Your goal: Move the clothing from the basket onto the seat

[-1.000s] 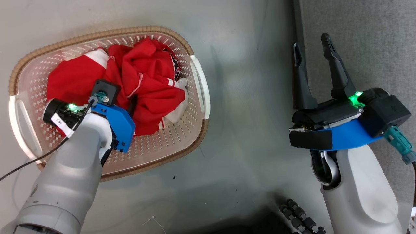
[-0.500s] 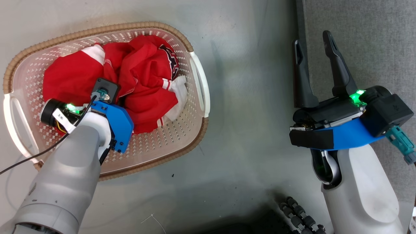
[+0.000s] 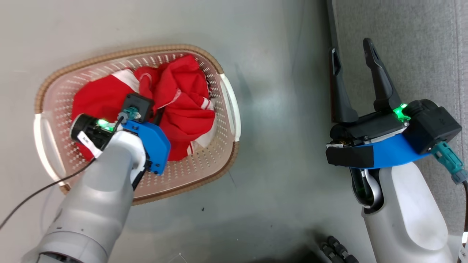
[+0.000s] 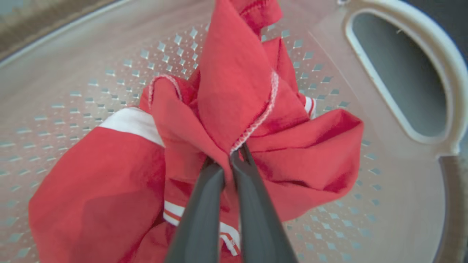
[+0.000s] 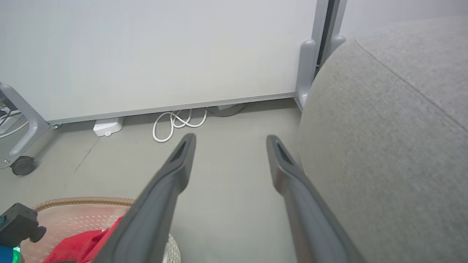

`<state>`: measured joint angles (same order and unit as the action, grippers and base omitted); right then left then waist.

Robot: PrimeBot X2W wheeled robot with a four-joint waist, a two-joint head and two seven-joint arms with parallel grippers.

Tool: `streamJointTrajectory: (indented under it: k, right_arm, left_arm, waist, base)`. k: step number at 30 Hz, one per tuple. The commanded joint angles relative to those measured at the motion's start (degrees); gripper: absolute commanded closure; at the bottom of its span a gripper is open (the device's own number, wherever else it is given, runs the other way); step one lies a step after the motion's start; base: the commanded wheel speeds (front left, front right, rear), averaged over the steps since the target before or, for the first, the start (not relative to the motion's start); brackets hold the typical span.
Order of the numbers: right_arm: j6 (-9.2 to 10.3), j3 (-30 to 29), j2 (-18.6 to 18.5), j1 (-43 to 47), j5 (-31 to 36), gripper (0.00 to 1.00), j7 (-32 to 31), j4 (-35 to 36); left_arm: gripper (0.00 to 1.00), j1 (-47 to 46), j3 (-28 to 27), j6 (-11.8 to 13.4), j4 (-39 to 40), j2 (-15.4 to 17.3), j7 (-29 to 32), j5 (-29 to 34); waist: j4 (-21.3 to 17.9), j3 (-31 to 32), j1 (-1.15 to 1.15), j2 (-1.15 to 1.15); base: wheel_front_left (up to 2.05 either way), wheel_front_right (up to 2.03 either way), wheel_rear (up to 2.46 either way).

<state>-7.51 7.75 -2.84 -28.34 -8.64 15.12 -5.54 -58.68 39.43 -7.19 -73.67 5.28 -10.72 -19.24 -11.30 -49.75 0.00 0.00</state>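
Note:
The cream perforated basket (image 3: 120, 55) with its brown rim stands on the grey floor at the left. The red clothing (image 3: 186, 106) with white cuffs lies bunched inside it. My left gripper (image 4: 228, 160) reaches down into the basket (image 4: 73, 73) and is shut on a fold of the red clothing (image 4: 234, 80), which rises to a peak above the fingertips. My right gripper (image 3: 351, 47) hovers open and empty at the left edge of the light-grey seat (image 3: 420, 54). The right wrist view shows that gripper (image 5: 230, 140) beside the seat's rounded side (image 5: 384, 146), with the basket (image 5: 84, 202) low at the left.
A white wall panel, a coiled white cable (image 5: 179, 124) and a castor leg (image 5: 22, 164) stand beyond the floor. A thin black cable (image 3: 36, 190) trails from my left arm. Dark ribbed parts (image 3: 336, 252) sit at the bottom edge.
The whole head picture has shifted, so the camera moved. My left gripper has now shut on the red fabric, which is now drawn up into a tighter bunch. The right gripper is unchanged.

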Motion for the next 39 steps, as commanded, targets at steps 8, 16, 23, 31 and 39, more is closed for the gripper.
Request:
streamJointTrajectory:
  k: [8,16,23,31,39]
  right_arm:
    - [0.03,-0.2,-0.1,1.4,1.2,0.0,0.1,-1.6]
    - [0.04,-0.5,-0.1,3.2,2.3,0.0,0.1,-3.4]
    - [0.04,-0.8,-0.1,5.0,2.6,0.0,0.1,-4.6]
    - [0.04,-0.8,-0.1,7.4,2.6,0.0,0.1,-5.9]
    - [0.04,-1.0,-0.1,10.6,1.9,0.0,0.1,-7.0]
  left_arm:
    - [1.0,3.3,2.0,-0.3,3.5,-1.9,-3.8,-3.4]
    - [1.0,6.7,5.5,-0.3,10.4,-2.3,-4.5,-7.0]
    - [1.0,9.8,5.1,-0.3,19.1,-2.3,-4.5,-7.4]
    - [1.0,12.8,2.2,-0.3,27.9,-1.2,-4.5,-5.4]
    - [1.0,14.4,-1.5,-0.3,36.4,-0.5,-4.5,-2.6]
  waist:
    - [3.5,7.1,0.0,0.0]
    - [6.8,13.5,0.0,0.0]
    - [9.7,19.3,0.0,0.0]
    - [11.8,25.8,0.0,0.0]
    - [12.7,32.0,0.0,0.0]
  base:
    - [0.0,0.0,0.0]
    - [0.0,0.0,0.0]
    - [0.0,0.0,0.0]
    - [0.0,0.0,0.0]
    - [0.0,0.0,0.0]
